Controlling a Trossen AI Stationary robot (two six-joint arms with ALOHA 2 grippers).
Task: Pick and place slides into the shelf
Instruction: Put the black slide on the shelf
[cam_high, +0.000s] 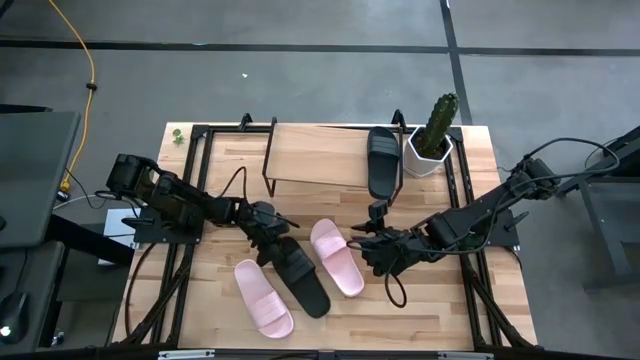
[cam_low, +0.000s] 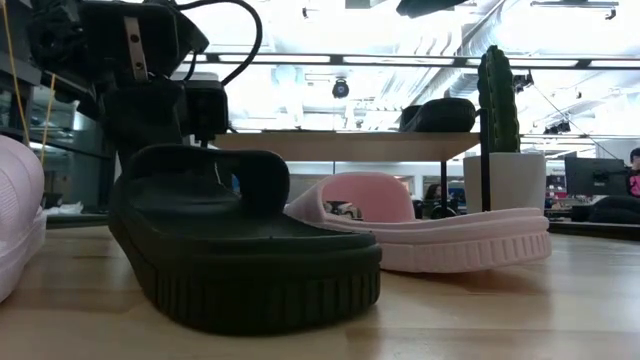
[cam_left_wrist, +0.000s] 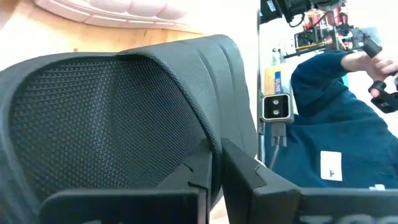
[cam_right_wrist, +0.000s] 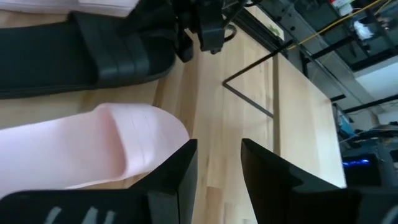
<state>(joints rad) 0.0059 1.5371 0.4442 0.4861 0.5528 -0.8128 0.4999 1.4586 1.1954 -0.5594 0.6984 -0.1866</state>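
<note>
With the left gripper pinched shut on the strap of 1 black slide, the slide could twist loose when lifted, while the right gripper, half-open and empty, hovers at 3 o'clock of a pink slide.

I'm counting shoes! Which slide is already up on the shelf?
The black slide lying on the shelf beside the cactus pot. The other three are down on the table.

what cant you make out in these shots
- Low view: the black slide up close hides most of the table behind it.
- Left wrist view: the black slide fills much of the frame; the left gripper looks shut on its edge.
- Right wrist view: whether the right gripper touches the pink slide.
</note>
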